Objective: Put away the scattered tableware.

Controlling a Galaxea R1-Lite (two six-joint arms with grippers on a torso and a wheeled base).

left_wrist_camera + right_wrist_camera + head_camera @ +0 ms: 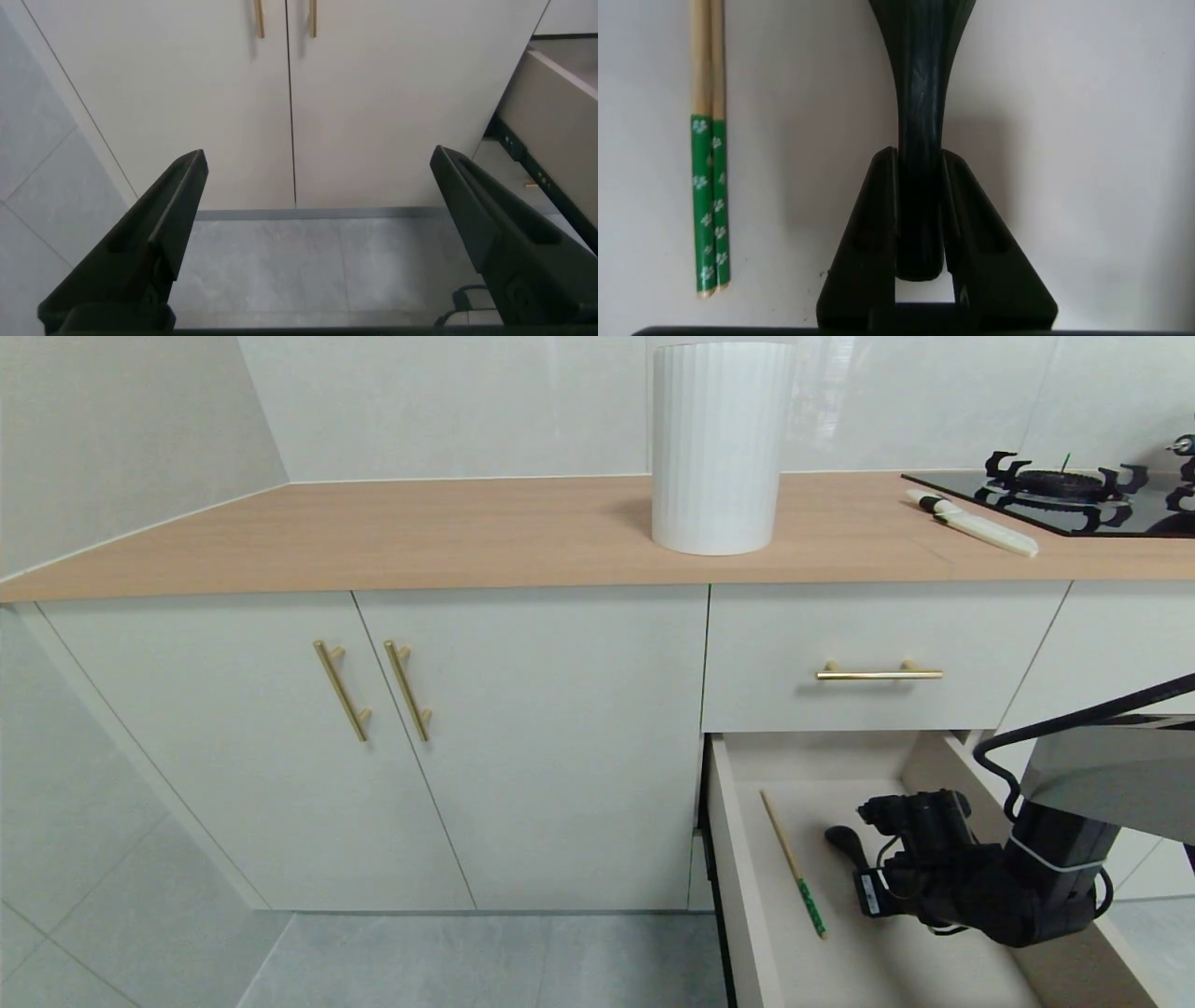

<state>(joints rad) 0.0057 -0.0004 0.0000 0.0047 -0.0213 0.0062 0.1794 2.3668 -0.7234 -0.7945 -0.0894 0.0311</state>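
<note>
A black spoon (pixel 843 841) hangs low inside the open drawer (pixel 739 887) at the lower right, and my right gripper (pixel 870 882) is shut on its handle. The right wrist view looks along the ridged black spoon handle (pixel 920 103), clamped between the fingers (pixel 876 219) of my right gripper (pixel 920 229). A pair of wooden chopsticks (pixel 794 864) with green ends lies on the drawer floor beside the spoon; these chopsticks (pixel 708 177) lie parallel to the handle. A long white utensil (pixel 976 523) rests on the countertop near the stove. My left gripper (pixel 318 161) is open, low in front of the cabinet doors.
A tall white ribbed canister (pixel 719 448) stands on the wooden countertop (pixel 420 532). A black gas stove (pixel 1064 490) sits at the far right. A closed drawer with a gold handle (pixel 879 675) is directly above the open one. Double cabinet doors (pixel 373 756) are shut.
</note>
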